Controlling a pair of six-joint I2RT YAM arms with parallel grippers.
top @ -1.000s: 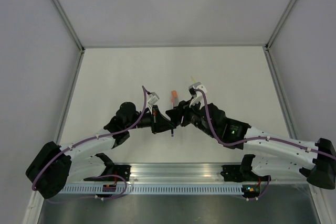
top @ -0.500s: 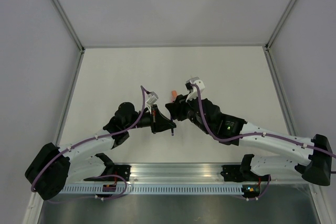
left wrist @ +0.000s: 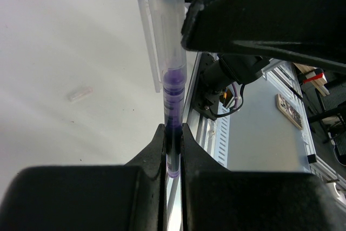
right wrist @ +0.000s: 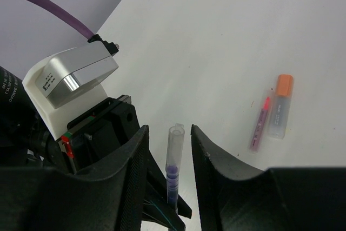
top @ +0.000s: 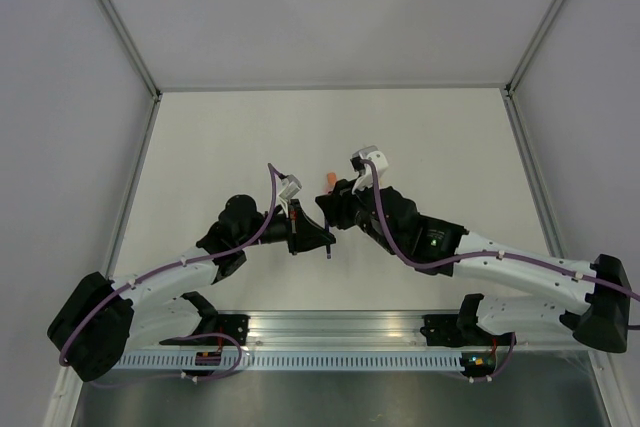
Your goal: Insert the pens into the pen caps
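Though between left fingers [left wrist: 151, 160], pen [left wrist: 172, 87] bottom visible.

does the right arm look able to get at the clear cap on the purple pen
Likely yes: the right gripper has its open fingers either side of the clear cap, which sticks up free above the left gripper shut on the purple pen.

The top view looks steeply down from above and behind the arms [top: 190, 262], taking in the whole desk [top: 250, 137]. Each wrist view peers close along its own fingers: the left fingers [left wrist: 81, 198] and right fingers [right wrist: 232, 187] frame the same pen [left wrist: 172, 96] (from opposite sides).
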